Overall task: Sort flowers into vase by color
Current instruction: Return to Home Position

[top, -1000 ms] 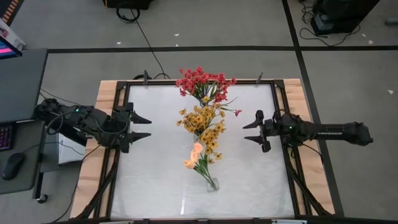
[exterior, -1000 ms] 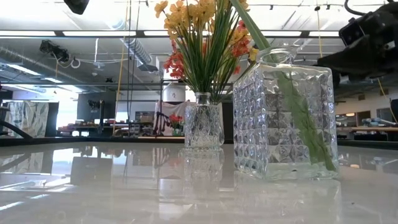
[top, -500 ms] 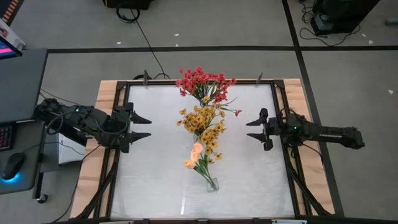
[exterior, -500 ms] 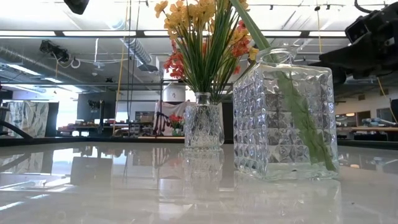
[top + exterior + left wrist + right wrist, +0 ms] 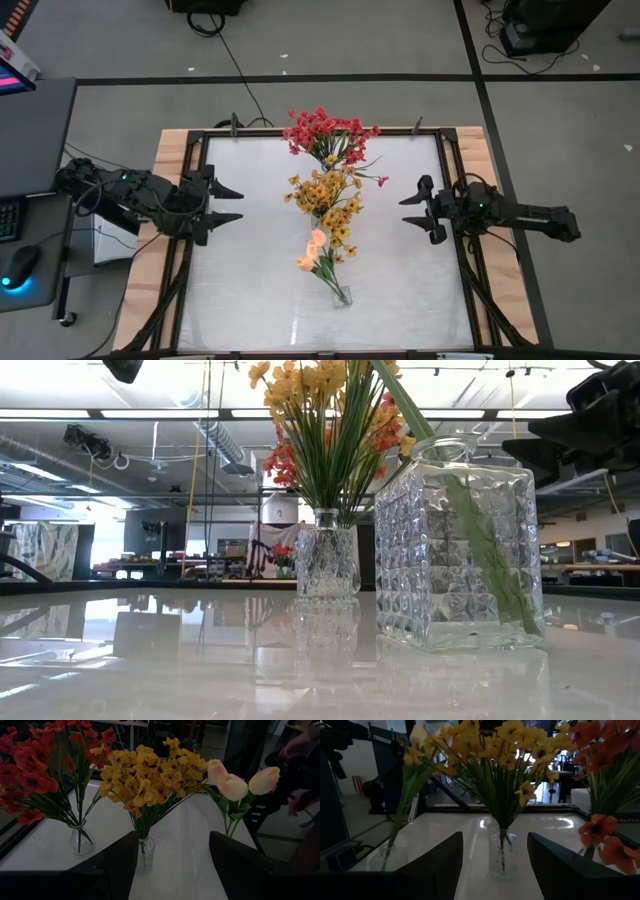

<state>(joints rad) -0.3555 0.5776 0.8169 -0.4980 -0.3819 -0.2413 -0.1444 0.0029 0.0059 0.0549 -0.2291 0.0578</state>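
I note the right hand (image 5: 406, 211), released and empty, has drawn back toward frame right; the left hand (image 5: 238, 204) waits released at frame left. The flowers (image 5: 325, 190) stand colour-sorted in vases (image 5: 460, 540) at centre of the tabletop (image 5: 240, 290); sorting looks complete

The glossy white tabletop (image 5: 250, 270) carries three clear glass vases, apart in a line down its middle. A large square studded vase (image 5: 458, 550) stands nearest the low camera, a narrower vase (image 5: 326, 565) behind it, and a third vase (image 5: 80, 840) farthest.
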